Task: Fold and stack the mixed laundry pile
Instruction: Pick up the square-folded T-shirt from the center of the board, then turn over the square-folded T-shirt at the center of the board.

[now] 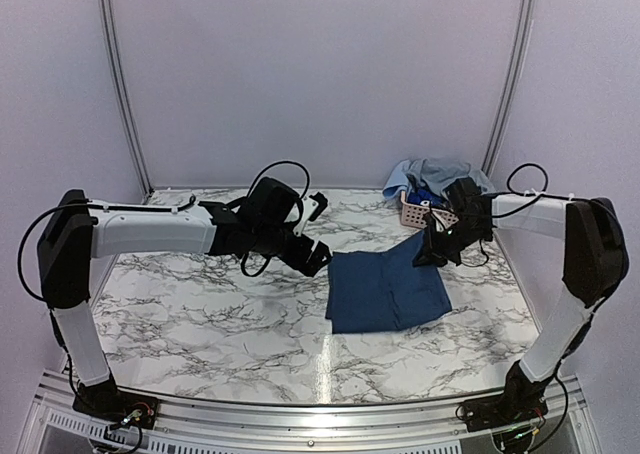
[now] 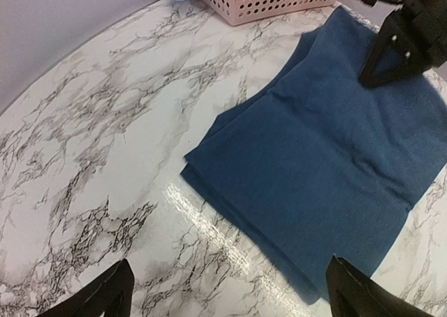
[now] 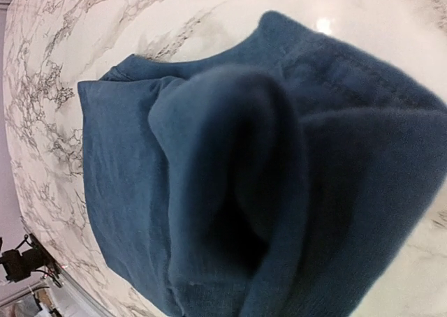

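Right now the folded dark-blue garment of soft knit cloth is lying flat on the white, grey-veined marble-patterned tabletop. In the overhead view it is sitting toward three o'clock from the table's middle, with its layered edges showing along its nine o'clock side. The right gripper is reaching down onto the garment's one o'clock corner with its jaws pressed together. Seen from the left wrist, its dark tapered tip is touching the cloth there, and in the overhead view the corner is rising slightly toward it, so it is pinching that corner. In the right wrist view the gripper's own tips are hidden, and a blurred, bunched ridge of the same blue cloth is filling most of the picture close to the lens. The left gripper is hovering over the garment's ten o'clock corner, its two black fingers spread wide with nothing between them. Its camera is looking down between them at the layered edge and bare marble. At one o'clock, in the table's far right corner, the pink perforated plastic basket is standing near the garment's far edge. The rest of the laundry pile, light-blue and bright-blue soft pieces, is spilling over its rim against the back wall.
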{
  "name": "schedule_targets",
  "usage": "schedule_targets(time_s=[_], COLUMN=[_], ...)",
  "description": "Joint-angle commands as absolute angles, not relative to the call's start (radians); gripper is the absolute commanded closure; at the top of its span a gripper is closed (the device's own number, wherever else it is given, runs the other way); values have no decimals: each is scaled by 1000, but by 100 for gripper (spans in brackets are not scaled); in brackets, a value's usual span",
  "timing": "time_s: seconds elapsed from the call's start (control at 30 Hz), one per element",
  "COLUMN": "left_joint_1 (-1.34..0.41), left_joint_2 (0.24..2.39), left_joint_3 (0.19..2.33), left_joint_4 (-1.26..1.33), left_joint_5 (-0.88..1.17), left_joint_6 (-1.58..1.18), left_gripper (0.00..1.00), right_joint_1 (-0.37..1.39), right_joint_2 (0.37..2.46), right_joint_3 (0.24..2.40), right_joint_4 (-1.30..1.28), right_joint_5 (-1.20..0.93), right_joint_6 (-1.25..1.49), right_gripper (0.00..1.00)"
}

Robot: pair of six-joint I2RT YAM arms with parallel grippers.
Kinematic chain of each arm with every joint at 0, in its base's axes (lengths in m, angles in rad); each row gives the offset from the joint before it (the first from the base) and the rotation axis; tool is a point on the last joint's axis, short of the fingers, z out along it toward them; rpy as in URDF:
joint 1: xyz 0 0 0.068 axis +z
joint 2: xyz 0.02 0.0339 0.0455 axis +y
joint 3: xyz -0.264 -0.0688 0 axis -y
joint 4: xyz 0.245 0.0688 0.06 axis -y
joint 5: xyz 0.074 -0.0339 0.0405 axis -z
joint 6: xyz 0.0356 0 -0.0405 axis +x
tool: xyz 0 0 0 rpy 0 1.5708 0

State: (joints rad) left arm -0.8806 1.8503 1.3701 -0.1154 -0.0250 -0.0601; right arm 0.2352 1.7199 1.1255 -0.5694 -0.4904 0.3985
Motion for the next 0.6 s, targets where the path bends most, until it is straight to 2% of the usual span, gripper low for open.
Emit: schedule_targets(time_s=[0.0,0.2,0.57], left_joint_1=[-859,-834,-786], left_joint_2=[1808,1817,1784], left_joint_3=[1345,1388,1372], left_joint_4=[-179,-251,-301], left_joint_5=[-76,-72,-65], left_joint_6=[-87,-74,-71], left_gripper=[1,1,1], right_joint_1=[212,210,207], right_joint_2=[1638,1550,1515], right_joint_3=[1228,1310,1471], right_joint_4=[-807,-895,-1014], right_joint_5=[-289,-80,188], right_joint_6=[252,221,211], right_gripper=[100,100,100])
